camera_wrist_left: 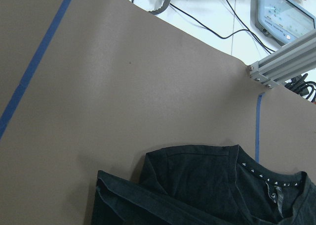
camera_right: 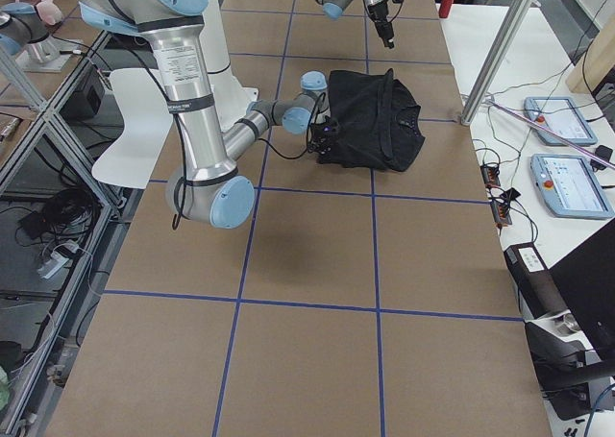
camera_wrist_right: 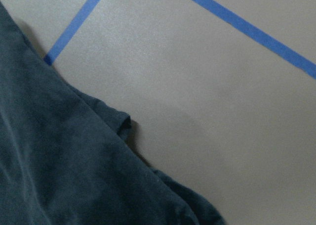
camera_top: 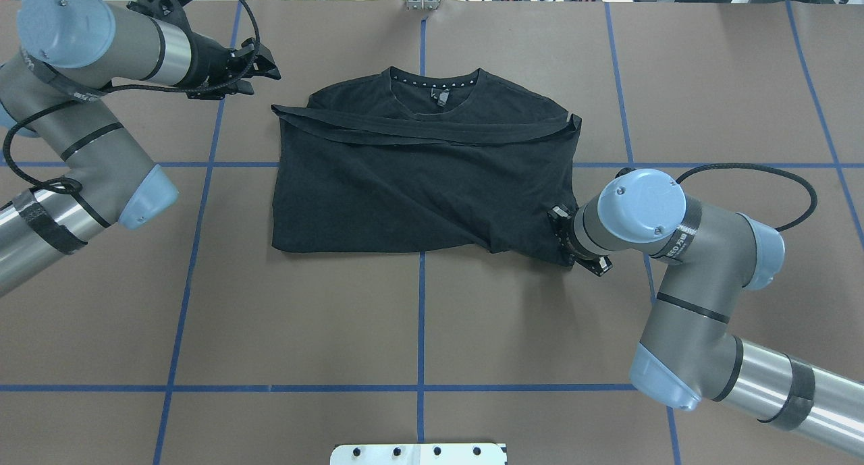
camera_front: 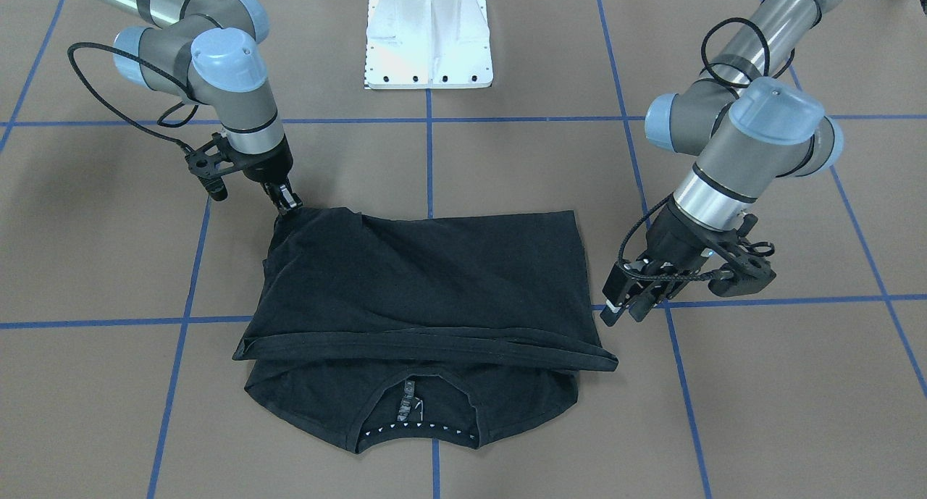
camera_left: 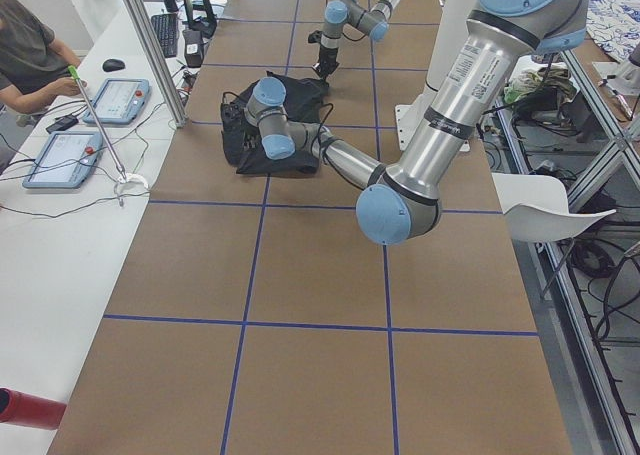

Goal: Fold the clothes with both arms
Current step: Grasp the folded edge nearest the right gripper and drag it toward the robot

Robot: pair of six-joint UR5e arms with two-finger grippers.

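The black T-shirt (camera_front: 420,289) (camera_top: 418,181) lies flat on the brown table, folded once so that its hem band runs across just below the collar. The collar (camera_front: 416,423) shows white triangles inside. My right gripper (camera_front: 288,202) points down at the shirt's corner nearest the robot and is shut on the fabric there; wrinkles run out from that corner. My left gripper (camera_front: 626,309) (camera_top: 268,63) hovers open beside the shirt's opposite side, apart from the cloth and holding nothing. The logo is visible. The right wrist view shows only the shirt edge (camera_wrist_right: 59,160) on the table.
The white base mount (camera_front: 429,43) stands at the robot's edge of the table. Blue tape lines (camera_top: 421,316) mark a grid on the brown surface. A side table with tablets (camera_left: 65,155) and a seated person (camera_left: 25,45) lies beyond the far edge.
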